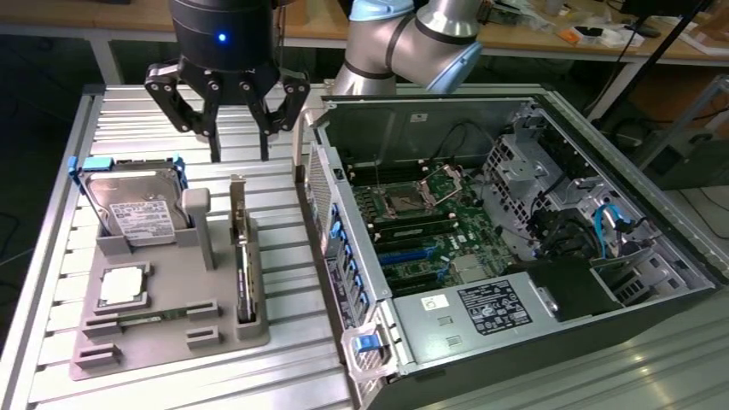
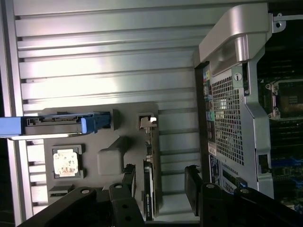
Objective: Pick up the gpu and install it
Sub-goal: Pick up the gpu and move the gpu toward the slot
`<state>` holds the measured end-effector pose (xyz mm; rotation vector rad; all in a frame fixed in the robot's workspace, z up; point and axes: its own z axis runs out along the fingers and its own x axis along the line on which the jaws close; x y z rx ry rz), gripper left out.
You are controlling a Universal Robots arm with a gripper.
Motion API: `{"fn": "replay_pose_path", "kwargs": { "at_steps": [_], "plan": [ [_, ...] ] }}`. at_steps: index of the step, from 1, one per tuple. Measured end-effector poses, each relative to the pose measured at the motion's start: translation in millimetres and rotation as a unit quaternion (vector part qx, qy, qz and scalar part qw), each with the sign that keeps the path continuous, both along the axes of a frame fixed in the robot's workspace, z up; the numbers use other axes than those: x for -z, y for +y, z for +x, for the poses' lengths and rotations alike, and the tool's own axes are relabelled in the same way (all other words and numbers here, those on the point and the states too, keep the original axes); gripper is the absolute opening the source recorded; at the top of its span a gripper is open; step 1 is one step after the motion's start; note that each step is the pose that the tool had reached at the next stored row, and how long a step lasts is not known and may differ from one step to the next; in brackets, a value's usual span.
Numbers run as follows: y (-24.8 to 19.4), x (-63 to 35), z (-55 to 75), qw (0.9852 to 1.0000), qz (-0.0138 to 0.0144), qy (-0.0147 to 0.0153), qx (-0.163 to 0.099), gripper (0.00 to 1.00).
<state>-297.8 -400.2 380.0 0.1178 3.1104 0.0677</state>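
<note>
One empty gripper (image 1: pixel 239 147) is being held wide open at the exterior view's upper left, above the gpu (image 1: pixel 242 256), being propped on edge in a grey holder (image 1: pixel 171 346), seemingly for grasping.

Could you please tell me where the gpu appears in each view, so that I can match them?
Exterior view: the gpu stands on edge in the grey holder, on the side nearest the case.
Wrist view: the gpu sits in the same holder slot, between the hard drive and the case.
Shared landmark: the blue-framed hard drive.
</note>
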Motion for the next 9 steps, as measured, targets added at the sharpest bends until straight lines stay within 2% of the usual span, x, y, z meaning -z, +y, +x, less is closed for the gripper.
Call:
{"fn": "replay_pose_path", "kwargs": {
  "at_steps": [9],
  "plan": [
    [0.0,3.7,-0.2,1.0000,0.0000,0.0000,0.000,0.54]
  ]
}}
